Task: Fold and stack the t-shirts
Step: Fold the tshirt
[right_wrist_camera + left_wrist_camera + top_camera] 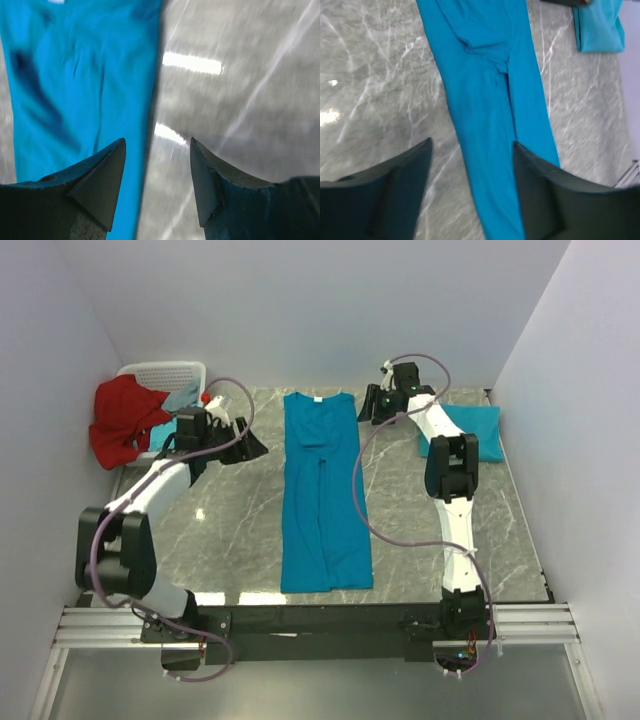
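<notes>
A teal-blue t-shirt, folded lengthwise into a long narrow strip, lies down the middle of the table, collar at the far end. It also shows in the left wrist view and in the right wrist view. A folded teal t-shirt lies at the far right and shows in the left wrist view. My left gripper is open and empty, left of the strip's upper part. My right gripper is open and empty, just right of the strip's collar end, above its right edge.
A white basket at the far left corner holds a red cloth and a light-blue cloth. White walls close in the marble table on the left, back and right. A purple cable loops over the table by the right arm.
</notes>
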You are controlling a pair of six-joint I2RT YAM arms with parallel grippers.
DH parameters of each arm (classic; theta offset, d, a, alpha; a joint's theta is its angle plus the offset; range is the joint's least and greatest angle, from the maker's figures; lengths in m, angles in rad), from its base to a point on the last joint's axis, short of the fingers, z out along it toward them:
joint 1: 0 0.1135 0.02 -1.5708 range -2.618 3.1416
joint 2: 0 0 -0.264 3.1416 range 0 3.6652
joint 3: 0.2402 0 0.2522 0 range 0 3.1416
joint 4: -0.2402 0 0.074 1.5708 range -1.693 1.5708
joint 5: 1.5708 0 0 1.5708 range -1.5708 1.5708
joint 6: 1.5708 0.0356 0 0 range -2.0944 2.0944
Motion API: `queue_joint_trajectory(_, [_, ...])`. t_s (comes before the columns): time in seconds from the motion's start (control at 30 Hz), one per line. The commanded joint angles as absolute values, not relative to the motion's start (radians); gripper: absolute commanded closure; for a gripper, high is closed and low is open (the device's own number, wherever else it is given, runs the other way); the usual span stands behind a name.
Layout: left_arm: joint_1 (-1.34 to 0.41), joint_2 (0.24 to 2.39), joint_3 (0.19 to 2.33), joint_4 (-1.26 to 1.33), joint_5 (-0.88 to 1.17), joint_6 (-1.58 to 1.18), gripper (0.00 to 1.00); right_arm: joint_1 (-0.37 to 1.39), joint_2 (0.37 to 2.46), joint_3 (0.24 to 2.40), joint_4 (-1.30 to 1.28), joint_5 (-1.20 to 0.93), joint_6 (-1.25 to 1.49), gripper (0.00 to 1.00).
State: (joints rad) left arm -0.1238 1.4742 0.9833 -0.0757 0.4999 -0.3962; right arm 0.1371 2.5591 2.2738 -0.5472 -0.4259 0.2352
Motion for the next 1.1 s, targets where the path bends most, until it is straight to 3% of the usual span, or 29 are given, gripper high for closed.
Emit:
queue_joint_trajectory(0.0, [-0.146, 1.564, 1.086, -0.028, 0.502, -0.543, 0.33, 0.141, 2.33, 2.214, -0.581, -0.463, 0.071, 0.39])
queue_joint_trajectory(0.03, [-0.17, 1.592, 1.109, -0.023, 0.486, -0.595, 0.44, 0.143, 2.289, 2.122, -0.58, -0.562, 0.04, 0.39])
queue_joint_trajectory(0.07, [-0.182, 1.621, 1.159, -0.023, 0.448, -0.619, 0.47, 0.144, 2.193, 2.064, -0.557, -0.604, 0.017, 0.39])
queue_joint_trajectory(0.23, [-0.248, 1.824, 1.258, 0.076, 0.402, -0.813, 0.59, 0.158, 1.851, 1.632, -0.416, -0.765, -0.051, 0.41])
queue_joint_trajectory(0.47, [-0.322, 1.994, 1.422, 0.057, 0.296, -0.908, 0.57, 0.164, 1.49, 1.372, -0.457, -0.804, -0.087, 0.42])
queue_joint_trajectory(0.67, [-0.353, 2.032, 1.436, 0.026, 0.218, -0.93, 0.61, 0.161, 1.365, 1.141, -0.321, -0.789, -0.106, 0.42])
queue_joint_trajectory(1.07, [-0.282, 2.225, 1.713, -0.09, 0.235, -0.695, 0.57, 0.118, 1.39, 1.146, -0.362, -0.844, -0.152, 0.42])
